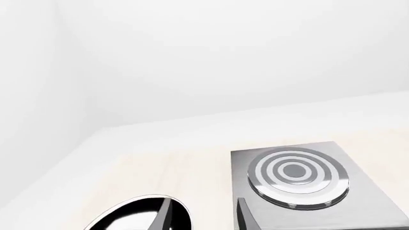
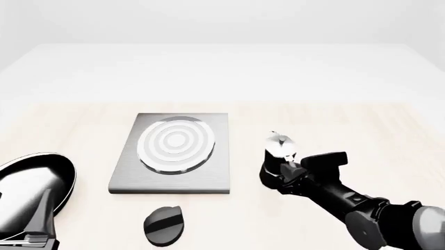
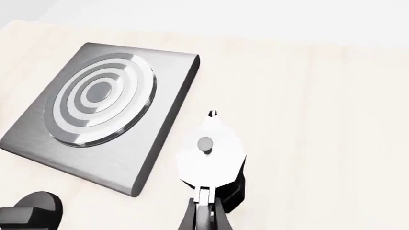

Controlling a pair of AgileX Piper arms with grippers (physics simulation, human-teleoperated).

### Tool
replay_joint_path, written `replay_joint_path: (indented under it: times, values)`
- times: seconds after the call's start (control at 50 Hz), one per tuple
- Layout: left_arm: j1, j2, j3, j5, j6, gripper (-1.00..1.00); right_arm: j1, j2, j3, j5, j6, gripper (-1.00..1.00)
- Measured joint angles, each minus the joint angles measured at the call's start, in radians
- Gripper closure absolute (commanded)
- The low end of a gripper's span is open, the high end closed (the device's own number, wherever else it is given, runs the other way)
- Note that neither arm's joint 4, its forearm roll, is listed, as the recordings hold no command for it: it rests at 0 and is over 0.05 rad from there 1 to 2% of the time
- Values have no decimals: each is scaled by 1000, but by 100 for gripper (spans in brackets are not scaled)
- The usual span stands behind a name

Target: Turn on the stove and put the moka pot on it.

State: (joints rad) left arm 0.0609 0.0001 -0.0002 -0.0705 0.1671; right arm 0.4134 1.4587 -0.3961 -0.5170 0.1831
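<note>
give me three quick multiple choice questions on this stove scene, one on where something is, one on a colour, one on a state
1. Where does the moka pot stand?
A. on the burner
B. on the table, right of the stove
C. in the frying pan

2. What colour is the knob?
A. black
B. red
C. white

3. What is the right hand doing?
A. hanging far from everything
B. turning the knob
C. closed on the pot's handle

Answers:
1 B, the front view shows it off the slab.
2 A, it is dark against the pale table.
3 C, the right wrist view shows the fingers pinched on the handle.

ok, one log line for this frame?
right gripper: at moka pot handle | pot: on table, right of stove | burner: bare | left gripper: unclear
</note>
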Motion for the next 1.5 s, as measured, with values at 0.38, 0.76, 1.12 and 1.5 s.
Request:
replay_joint_path:
  times: [0.38,0.76,1.12,1.5]
  values:
    - [-2,0,0,7,-1,-100,3,-49,10,26,-99,100]
    - [-4,0,0,15,1,-100,102,-129,-162,206,-224,100]
    - [-5,0,0,21,3,-100,191,-55,-441,361,-351,100]
    - [-5,0,0,28,1,-100,280,168,-725,439,-365,100]
